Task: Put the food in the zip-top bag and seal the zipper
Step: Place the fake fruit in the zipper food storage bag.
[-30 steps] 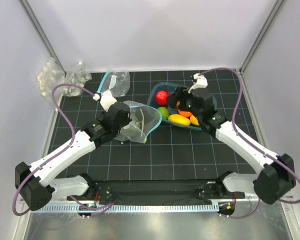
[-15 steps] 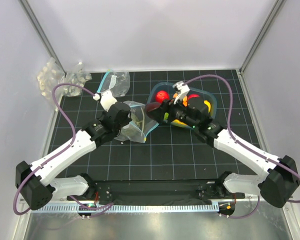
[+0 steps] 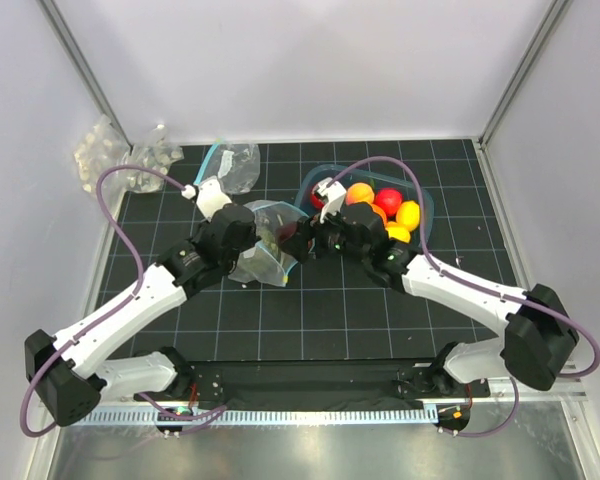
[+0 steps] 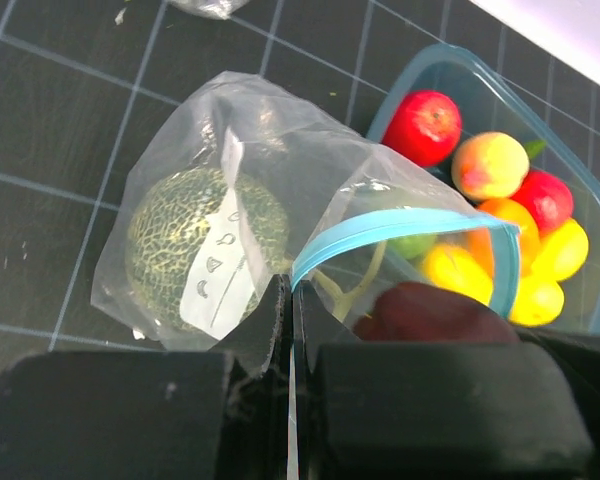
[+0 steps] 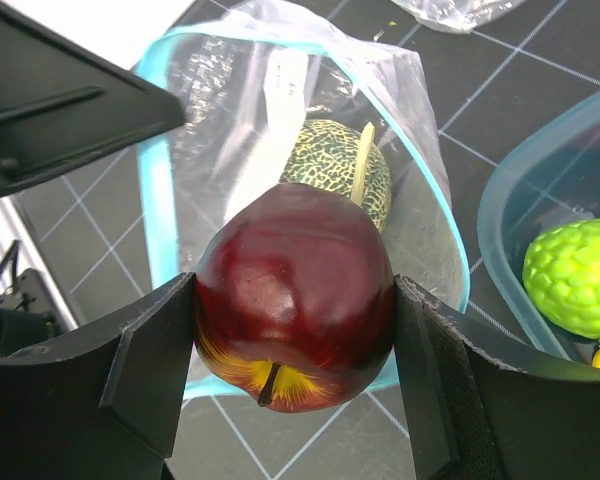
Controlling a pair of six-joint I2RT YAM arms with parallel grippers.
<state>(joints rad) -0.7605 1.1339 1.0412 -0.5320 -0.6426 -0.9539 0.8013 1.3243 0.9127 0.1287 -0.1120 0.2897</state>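
Note:
The clear zip-top bag [image 3: 263, 250] lies on the black mat, its mouth held open toward the right. A dull-green melon [image 4: 185, 240] sits inside it. My left gripper [image 4: 292, 300] is shut on the bag's mouth edge, pinching the teal zipper [image 4: 400, 224]. My right gripper [image 5: 295, 335] is shut on a dark red apple [image 5: 292, 270] and hovers just in front of the open mouth, with the zipper [image 5: 156, 190] curving behind it. In the top view the right gripper [image 3: 303, 240] nearly meets the left one [image 3: 242, 238]. More food [image 3: 385, 205] fills the teal tub [image 3: 428, 208].
A second empty clear bag [image 3: 234, 165] lies at the back of the mat. Packs of white lumps [image 3: 110, 155] sit in the back-left corner. A bumpy green fruit [image 5: 578, 275] lies in the tub. White walls close in on three sides.
My right arm has swung left from the tub, carrying the apple to the bag's mouth. The left gripper has kept its hold on the bag.

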